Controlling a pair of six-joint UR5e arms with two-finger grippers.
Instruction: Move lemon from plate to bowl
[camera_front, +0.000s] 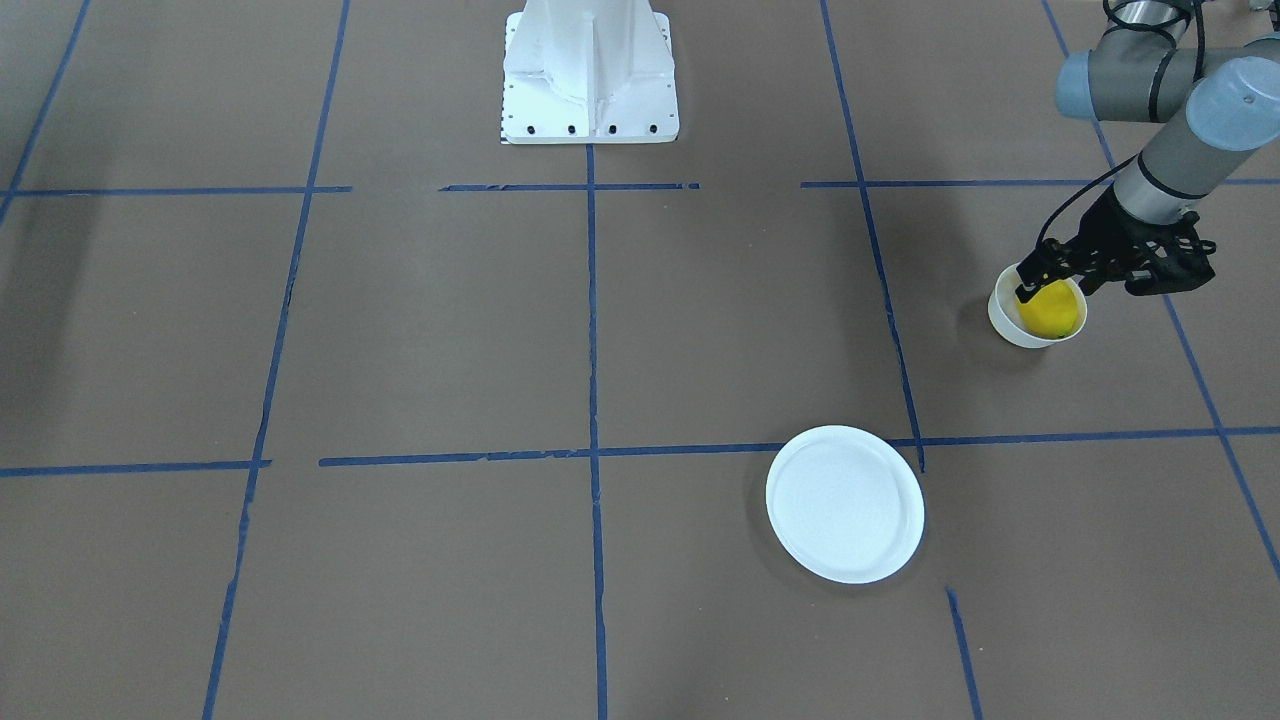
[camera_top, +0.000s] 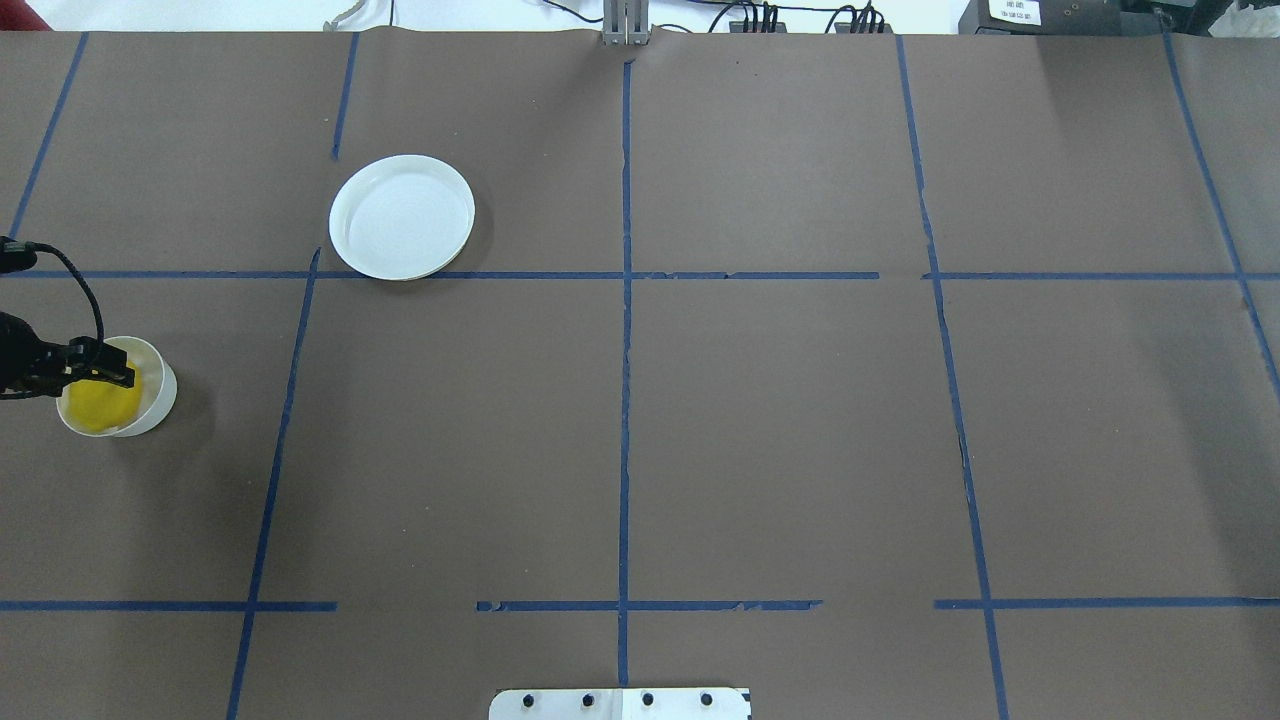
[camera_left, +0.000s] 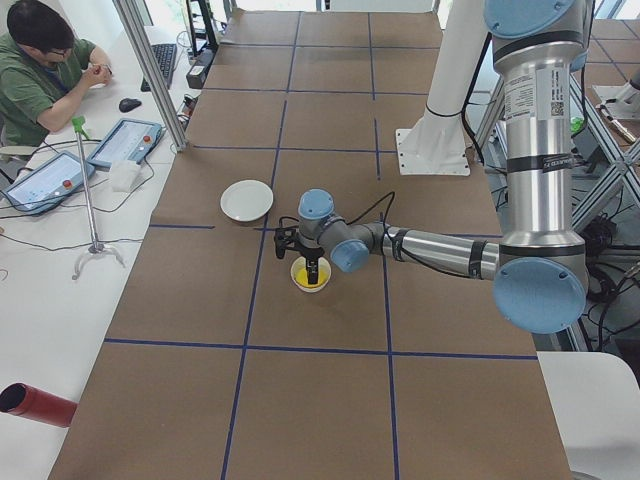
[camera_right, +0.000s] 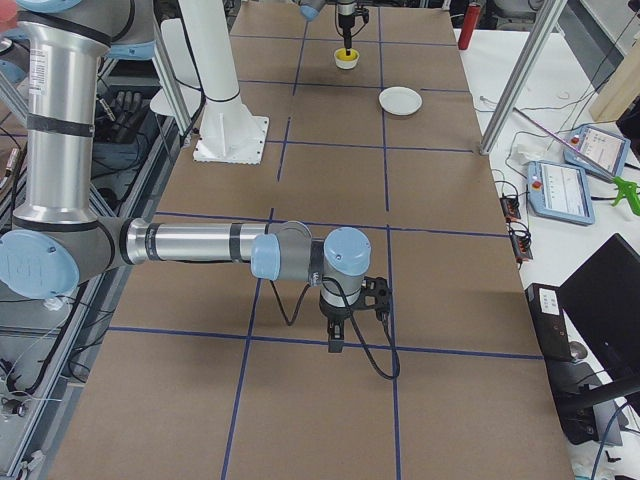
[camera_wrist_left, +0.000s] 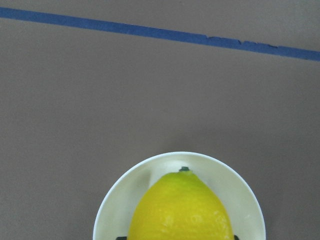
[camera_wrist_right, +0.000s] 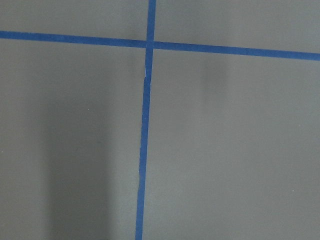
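Note:
The yellow lemon (camera_front: 1050, 312) sits in the small off-white bowl (camera_front: 1004, 322) on my left. My left gripper (camera_front: 1040, 285) reaches down into the bowl, its fingers shut on the lemon's two sides. The left wrist view shows the lemon (camera_wrist_left: 180, 210) filling the bowl (camera_wrist_left: 242, 197), dark tip pointing away. From overhead, the lemon (camera_top: 98, 405), the bowl (camera_top: 160, 395) and the gripper (camera_top: 105, 378) are at the left edge of the view. The flat white plate (camera_front: 845, 503) (camera_top: 402, 217) lies empty, well apart. My right gripper (camera_right: 338, 340) hangs over bare table; I cannot tell its state.
Blue tape lines (camera_top: 625, 300) cross the brown table cover. The white robot base (camera_front: 590, 70) stands at the table's robot side. A seated operator (camera_left: 40, 70) and control tablets (camera_left: 125, 140) are beyond the far edge. A red cylinder (camera_left: 35, 405) lies off the table.

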